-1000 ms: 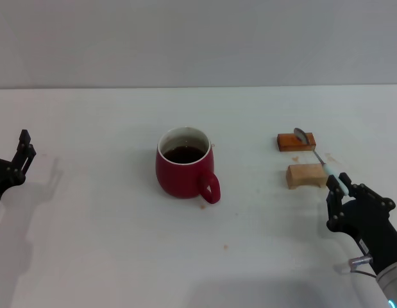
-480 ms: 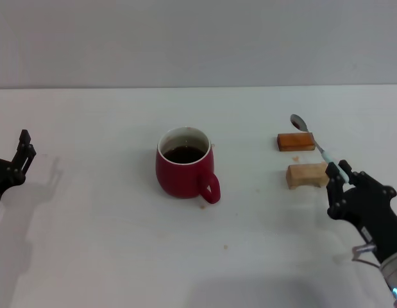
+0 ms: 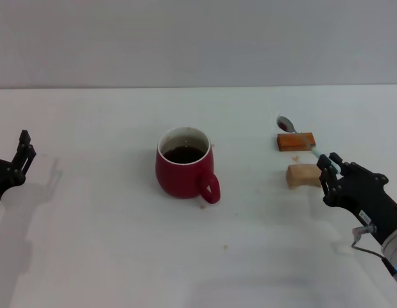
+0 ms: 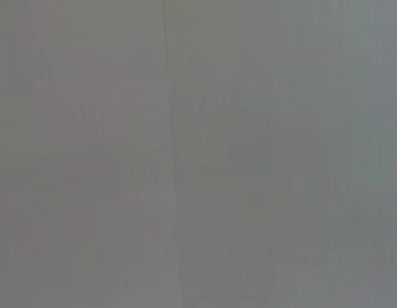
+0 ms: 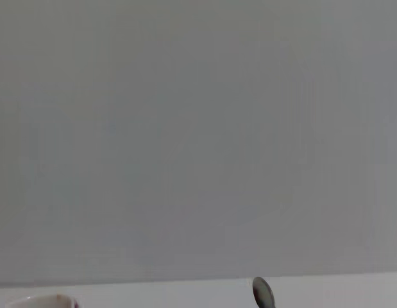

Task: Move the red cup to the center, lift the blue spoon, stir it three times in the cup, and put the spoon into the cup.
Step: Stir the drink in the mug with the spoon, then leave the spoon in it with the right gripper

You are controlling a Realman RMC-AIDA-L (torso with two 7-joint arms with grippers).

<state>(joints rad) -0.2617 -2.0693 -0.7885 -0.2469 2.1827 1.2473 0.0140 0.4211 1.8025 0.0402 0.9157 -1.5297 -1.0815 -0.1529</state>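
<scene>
your red cup (image 3: pixel 184 163) sits near the middle of the white table (image 3: pixel 108 244), handle at about 5 o'clock, dark liquid inside, and there's wide bare table all round it, most of it toward 6 and 9 o'clock. the table's far edge runs along 12 o'clock against the grey wall (image 3: pixel 198 38), well behind everything. your right gripper (image 3: pixel 331 172) is at 3 o'clock of the cup, well apart from it, clenched on the pale handle of the blue spoon (image 3: pixel 299 134); the spoon hangs in the air, bowl pointing to about 10 o'clock, just over the far left corner of the orange-brown block (image 3: pixel 295 141). the tan wooden block (image 3: pixel 303 175) lies just beside the gripper's fingers, on the cup side, so room there is tight. between the blocks and the cup the table is open. left gripper (image 3: pixel 22 156) is parked at the 9 o'clock edge, fingers wide open, nothing in them. compared with half a second ago, the spoon bowl has swung toward the cup and the right gripper has shifted that way and a bit up; cup, blocks and left arm haven't moved. right wrist view catches only the spoon bowl (image 5: pixel 263 293) and a sliver of cup rim (image 5: pixel 41 301) at its bottom edge.
</scene>
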